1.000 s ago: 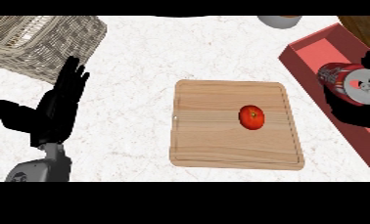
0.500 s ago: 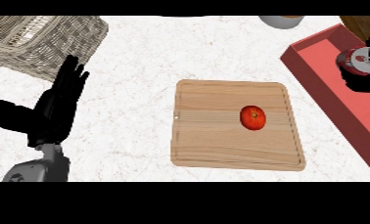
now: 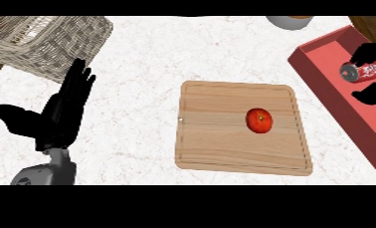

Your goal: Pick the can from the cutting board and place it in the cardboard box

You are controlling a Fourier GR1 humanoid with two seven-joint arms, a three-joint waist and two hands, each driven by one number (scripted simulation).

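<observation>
A red can (image 3: 357, 71) with a silver end lies tilted over the red box (image 3: 323, 85) at the right edge. My right hand (image 3: 365, 54) shows only as black fingers above and below the can, opened away from it. A wooden cutting board (image 3: 238, 142) lies in the middle of the counter with a red tomato (image 3: 259, 120) on it. At the left my left hand (image 3: 62, 108) rests open, fingers up.
A wicker basket (image 3: 48, 41) stands at the back left, just beyond my left hand. A grey bowl-like object (image 3: 290, 21) sits at the back edge, right of centre. White marbled counter lies between the board and the basket.
My right hand has carried the can up and to the right, farther over the red box. The left hand, the board and the tomato have stayed put.
</observation>
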